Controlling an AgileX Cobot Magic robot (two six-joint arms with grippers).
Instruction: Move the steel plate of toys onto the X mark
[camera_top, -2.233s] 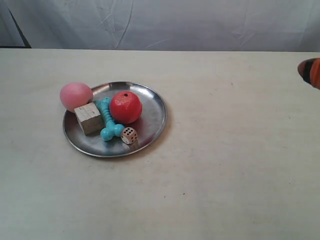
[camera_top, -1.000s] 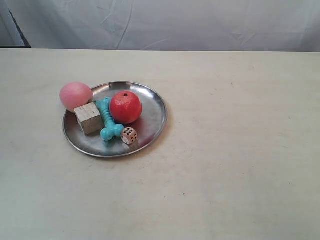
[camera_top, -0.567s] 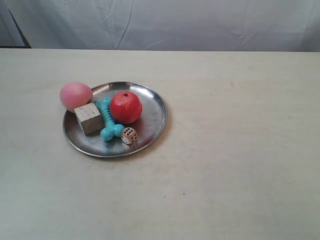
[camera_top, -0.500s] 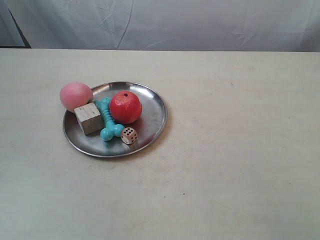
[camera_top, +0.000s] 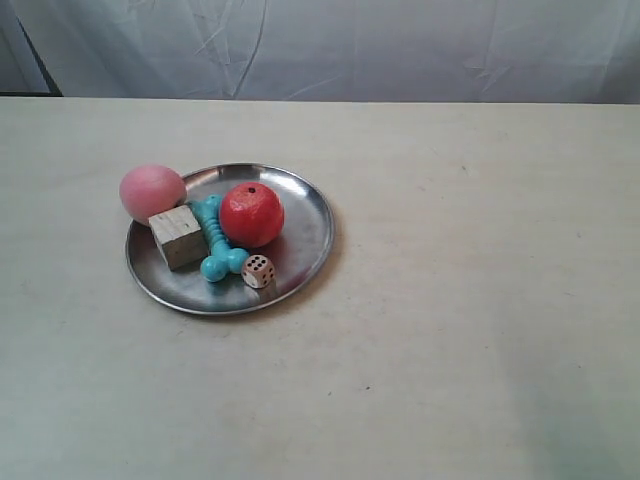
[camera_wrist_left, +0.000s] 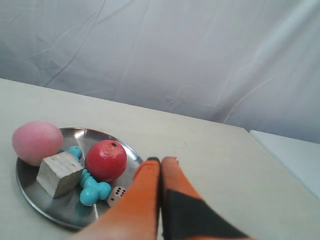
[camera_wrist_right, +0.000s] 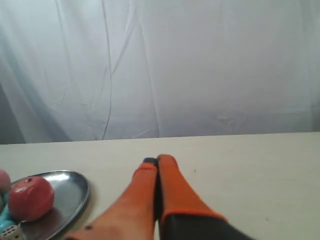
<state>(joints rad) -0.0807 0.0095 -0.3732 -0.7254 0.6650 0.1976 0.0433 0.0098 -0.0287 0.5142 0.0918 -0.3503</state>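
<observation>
The steel plate (camera_top: 305, 225) sits flat on the pale surface (camera_top: 470, 250), and I place everything else from it. On it lie the red ball (camera_top: 251, 214) with its hole facing up, the teal bone (camera_top: 217, 243) touching that ball, the wooden cube (camera_top: 178, 237) against the bone, and the die (camera_top: 258, 271) near the rim. The pink ball (camera_top: 152, 192) leans at the rim beside the cube. My left pincer (camera_wrist_left: 160, 161) is pressed narrow, tips together and gripping nothing, high above the table and well away from the plate. My right pincer (camera_wrist_right: 156, 160) is likewise pinched together and empty, farther from the plate on the red ball's side. A tiny dark mark (camera_top: 367, 388) lies well apart from the plate, beyond the die; too small to tell its shape. A white cloth (camera_top: 400, 45) hangs behind the plate.
</observation>
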